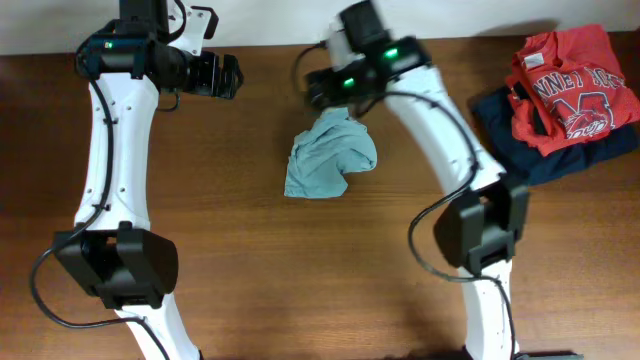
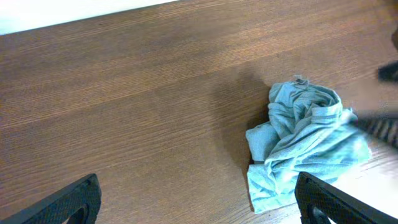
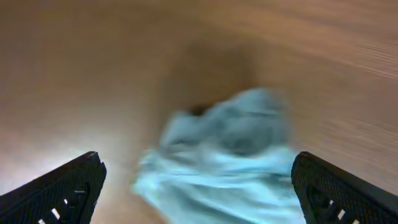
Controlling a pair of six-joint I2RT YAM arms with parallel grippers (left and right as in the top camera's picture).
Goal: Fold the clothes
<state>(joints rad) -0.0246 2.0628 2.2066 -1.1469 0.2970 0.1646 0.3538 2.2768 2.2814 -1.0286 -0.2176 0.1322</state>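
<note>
Brown wood table (image 1: 250,260); sage T-shirt (image 1: 330,155) crumpled mid-table, unfolded; my R gripper (image 3: 199,186) above it, fingers spread, nothing held; L gripper (image 2: 199,199) spread too.

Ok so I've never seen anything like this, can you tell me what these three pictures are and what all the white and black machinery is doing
These are two white robot arms at a wooden table, seen three ways. One picture looks down from above. The other two come from small cameras on each arm's wrist; the black shapes in their bottom corners are that arm's own fingers.

A crumpled pale green T-shirt lies in the middle of the table. At the far right sits a red shirt with white lettering on top of a dark navy garment.

Nothing is held. The left hand is open, off to the side of the T-shirt. The right hand is open just above it, its picture blurred.
</note>
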